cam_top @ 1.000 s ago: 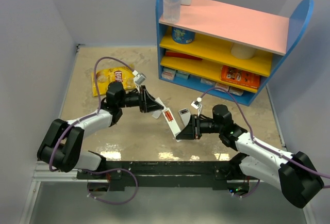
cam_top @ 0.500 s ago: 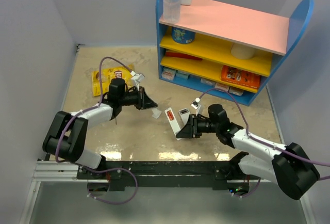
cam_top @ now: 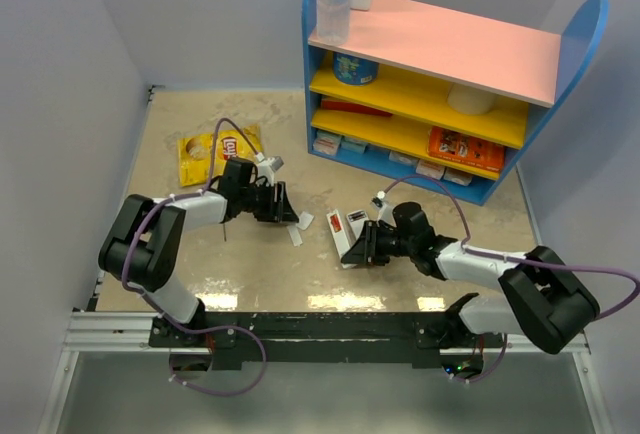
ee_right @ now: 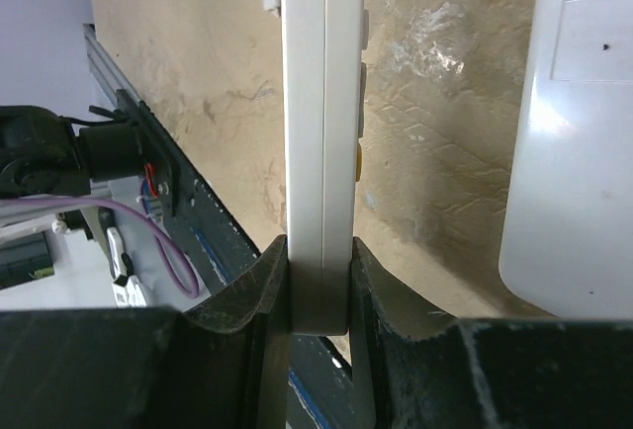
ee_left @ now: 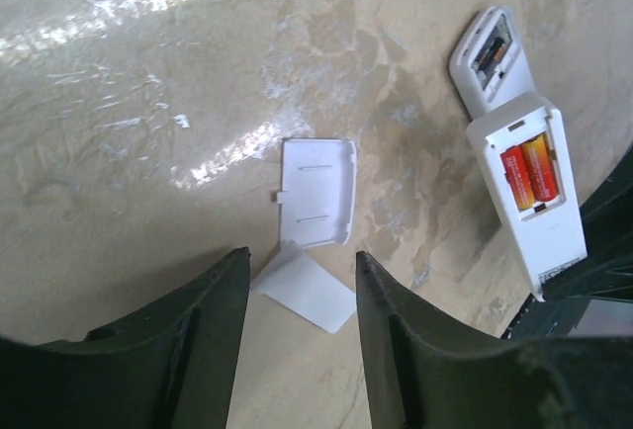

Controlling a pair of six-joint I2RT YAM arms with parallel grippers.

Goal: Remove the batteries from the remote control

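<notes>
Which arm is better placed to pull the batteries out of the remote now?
Left. The left tool is open and empty, with the exposed batteries in its view; the right tool is shut on the remote control, busy holding it.

You see remote control (ee_left: 539,236) white, batteries (ee_left: 516,177) red fading to orange-yellow. Cover piece (ee_left: 317,192) white. Table (ee_left: 148,152) mottled beige. Shelf unit (cam_top: 440,49) blue sides, pink top, yellow boards. Left gripper (ee_left: 302,271), right gripper (ee_right: 316,251) black; cable (ee_right: 59,205) purple.
</notes>
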